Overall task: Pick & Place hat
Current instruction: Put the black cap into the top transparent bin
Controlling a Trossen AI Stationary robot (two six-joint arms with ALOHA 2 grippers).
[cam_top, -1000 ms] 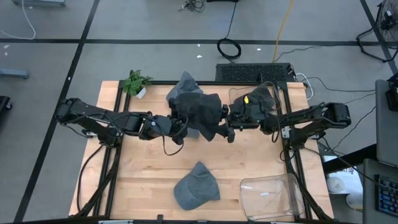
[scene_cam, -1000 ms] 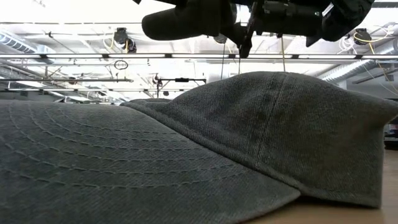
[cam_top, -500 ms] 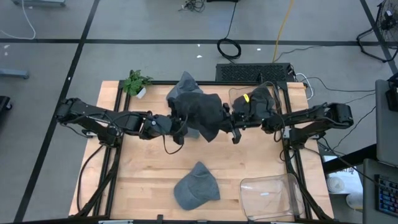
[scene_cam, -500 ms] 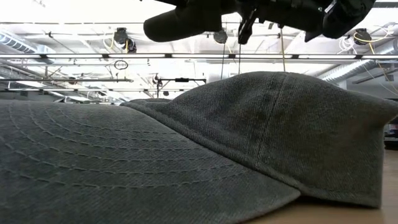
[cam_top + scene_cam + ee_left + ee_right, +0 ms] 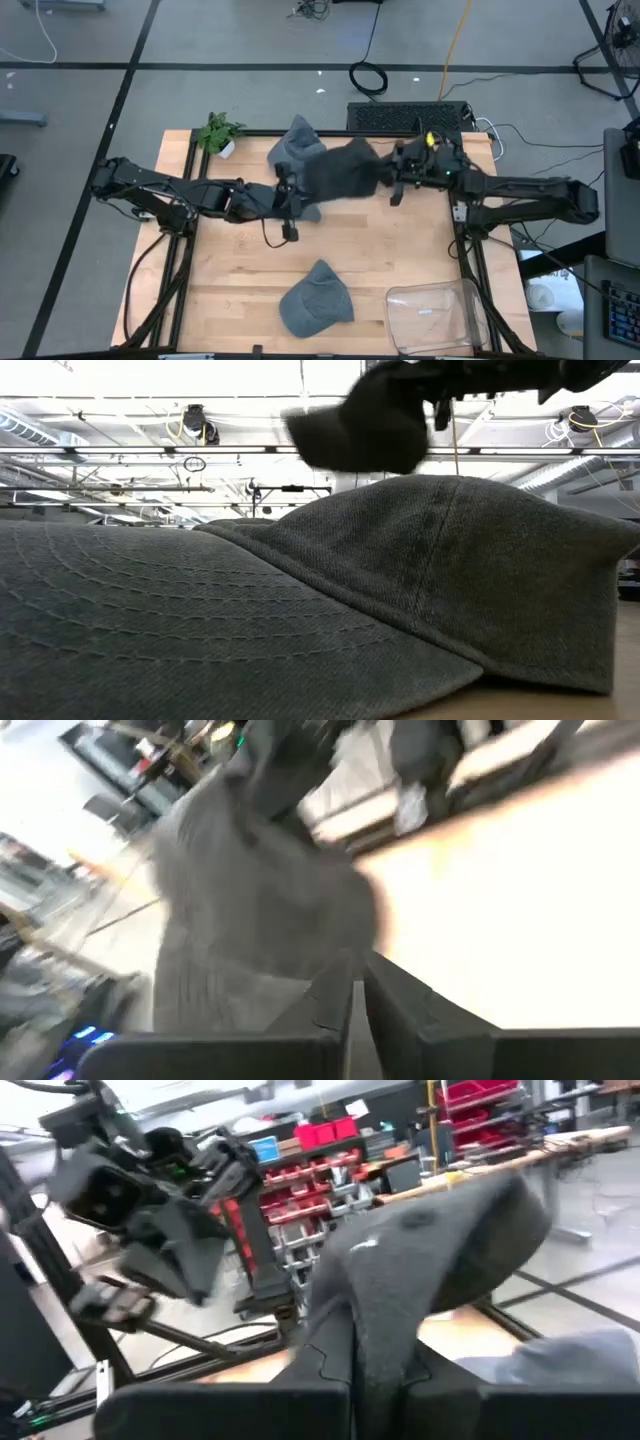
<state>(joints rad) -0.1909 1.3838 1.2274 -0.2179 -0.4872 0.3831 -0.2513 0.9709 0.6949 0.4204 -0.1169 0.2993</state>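
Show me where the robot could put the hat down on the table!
The bare wooden table between the grey cap and the arms is free, and so is the left front corner. It is crowded at the back, where the right gripper holds the dark grey hat, and by the clear plastic bin.

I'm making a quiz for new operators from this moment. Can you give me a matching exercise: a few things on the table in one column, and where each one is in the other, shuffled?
Things:
1. dark hat
2. grey cap
3. potted plant
4. clear bin

Places:
a. near edge of the table, right side
b. far left corner of the table
c. held above the table by the right hand
d. lying flat near the middle of the near edge

Pairs: 1-c, 2-d, 3-b, 4-a
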